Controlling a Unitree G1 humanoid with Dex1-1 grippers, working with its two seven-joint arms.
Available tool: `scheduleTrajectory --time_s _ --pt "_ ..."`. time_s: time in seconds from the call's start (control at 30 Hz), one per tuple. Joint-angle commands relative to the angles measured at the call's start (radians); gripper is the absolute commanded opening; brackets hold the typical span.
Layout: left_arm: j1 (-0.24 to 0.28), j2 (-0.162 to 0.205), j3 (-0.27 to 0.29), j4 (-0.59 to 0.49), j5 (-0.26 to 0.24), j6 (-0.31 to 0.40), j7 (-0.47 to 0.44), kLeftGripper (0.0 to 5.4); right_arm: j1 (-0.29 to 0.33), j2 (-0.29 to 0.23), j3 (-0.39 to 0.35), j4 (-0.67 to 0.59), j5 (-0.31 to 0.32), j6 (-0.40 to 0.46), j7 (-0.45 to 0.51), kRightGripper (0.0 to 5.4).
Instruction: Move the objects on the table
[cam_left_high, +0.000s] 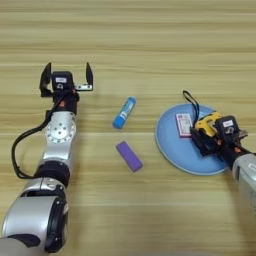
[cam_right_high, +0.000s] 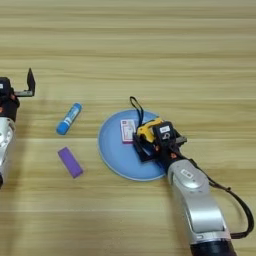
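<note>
In the left eye view, the left gripper (cam_left_high: 67, 75) hovers over the wooden desk (cam_left_high: 150, 40) at the left, its jaws spread wide with nothing between them, well apart from every object. To its right a blue-and-white glue stick (cam_left_high: 124, 112) lies tilted on the desk, and just below it a purple block (cam_left_high: 129, 156) rests flat, also at a slant. Further right sits a round light-blue plate (cam_left_high: 172, 150) carrying a small pink-and-white card (cam_left_high: 183, 124). The right gripper (cam_left_high: 210, 135) is over the plate, its jaws pinching a yellow-and-black tape measure (cam_left_high: 207, 123) whose black strap loop (cam_left_high: 192, 102) arcs up across the plate's far rim.

In the right eye view, only one finger of the left gripper shows at the left edge. The glue stick (cam_right_high: 68, 118) and purple block (cam_right_high: 70, 162) lie left of the plate (cam_right_high: 112, 150). The right gripper (cam_right_high: 152, 142) clamps the tape measure (cam_right_high: 148, 128) above the plate's right half, just beside the card (cam_right_high: 128, 131).
</note>
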Motion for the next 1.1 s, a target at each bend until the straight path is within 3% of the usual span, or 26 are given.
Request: scheduleTrajectory --time_s 0.03,0.23,0.87,1.1 --pt "0.000 -0.002 -0.005 -0.006 0.009 0.005 0.002 5.40 -0.015 -0.009 -0.006 0.008 -0.013 0.007 -0.006 4.62" --pt "0.001 -0.002 -0.005 -0.009 0.009 0.006 0.003 5.40 -0.016 -0.006 -0.011 0.011 -0.017 0.003 -0.006 5.37" --pt "0.000 -0.002 -0.008 -0.006 0.012 0.006 0.002 5.40 -0.028 0.036 -0.056 -0.017 0.042 -0.098 -0.001 5.39" --pt "-0.001 -0.006 -0.018 0.001 0.011 0.017 -0.018 5.40 -0.054 0.053 -0.128 -0.011 0.062 -0.177 -0.047 5.39"
